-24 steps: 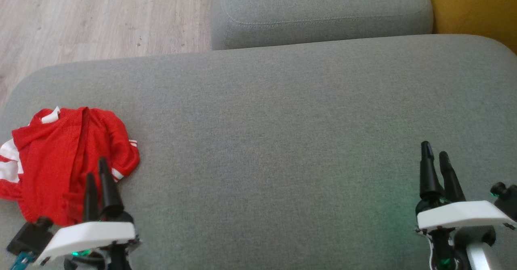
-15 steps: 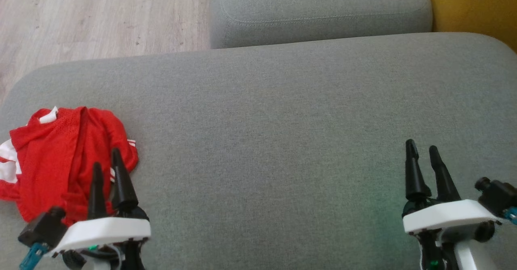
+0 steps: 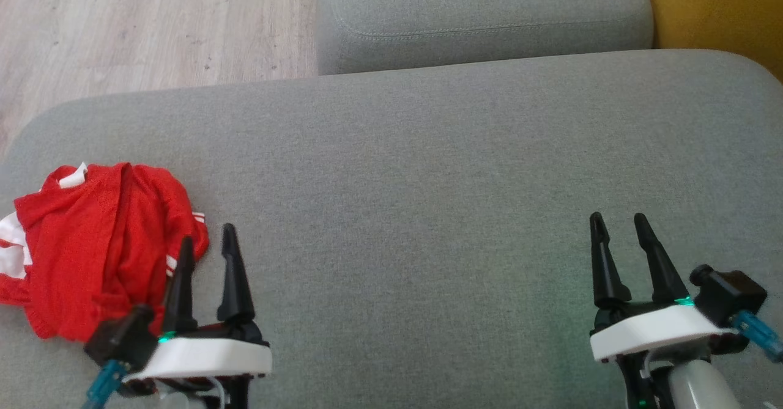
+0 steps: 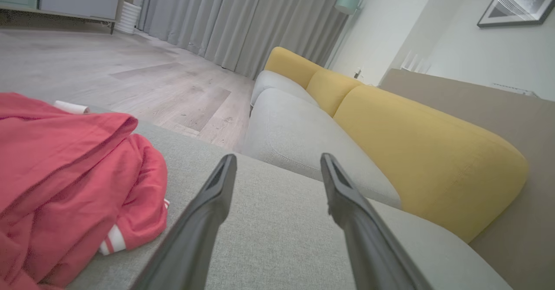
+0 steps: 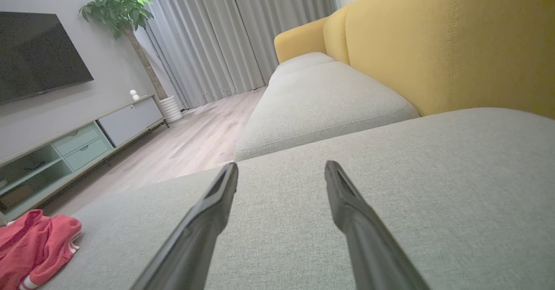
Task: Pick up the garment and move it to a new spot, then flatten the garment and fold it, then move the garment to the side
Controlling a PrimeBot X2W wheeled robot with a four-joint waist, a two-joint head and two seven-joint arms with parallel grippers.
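Observation:
The garment (image 3: 92, 244) is red with white stripes and lies crumpled at the left end of the grey sofa seat (image 3: 428, 183). My left gripper (image 3: 207, 242) hovers open at the garment's right edge, one finger over the red cloth, with nothing between its fingers. In the left wrist view the garment (image 4: 65, 173) lies to the left of the left gripper (image 4: 277, 162). My right gripper (image 3: 616, 224) stands open and empty above bare cushion at the lower right. The right wrist view puts the garment (image 5: 34, 242) far off at the lower left of the right gripper (image 5: 281, 168).
A second grey cushion (image 3: 477, 18) adjoins the seat at the back. Yellow backrests (image 5: 433, 43) run along the right side. Wooden floor (image 3: 141, 24) lies beyond the seat's far left edge. A TV cabinet (image 5: 78, 142) and a potted plant (image 5: 117, 8) stand across the room.
My left gripper has moved right, off the garment's middle to its right edge, and its fingers have stayed open. My right gripper has drifted left and its fingers have stayed open too. The garment has not moved.

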